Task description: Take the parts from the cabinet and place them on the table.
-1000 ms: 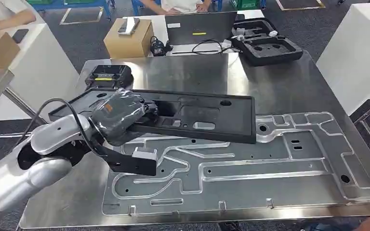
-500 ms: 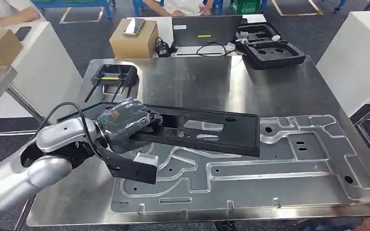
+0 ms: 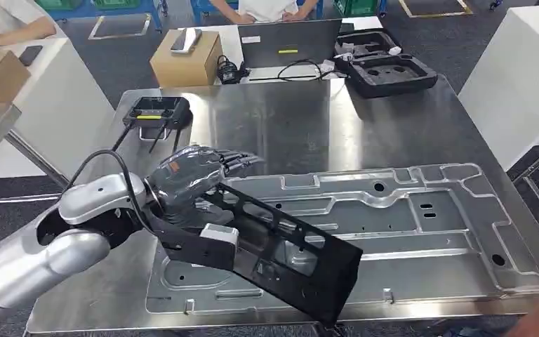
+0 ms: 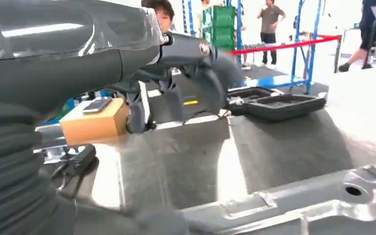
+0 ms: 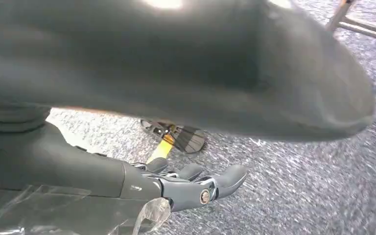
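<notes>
Steel surface (image 3: 281, 126), frame centre: silver plate (image 3: 421, 225); black panel (image 3: 288, 256) tilted lower centre, beneath left robot hand (image 3: 193, 172), fingers extended, grasp unclear; right robot hand (image 5: 191, 188) loosely curled, empty.

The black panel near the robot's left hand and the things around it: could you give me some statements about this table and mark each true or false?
1. The black panel lies flat on the silver plate. False: it is tilted, one corner hanging past the table's near edge.
2. The left hand's fingers are spread. True.
3. A cardboard box stands beyond the table. True.
4. The silver plate is painted red. False: bare metal.
</notes>
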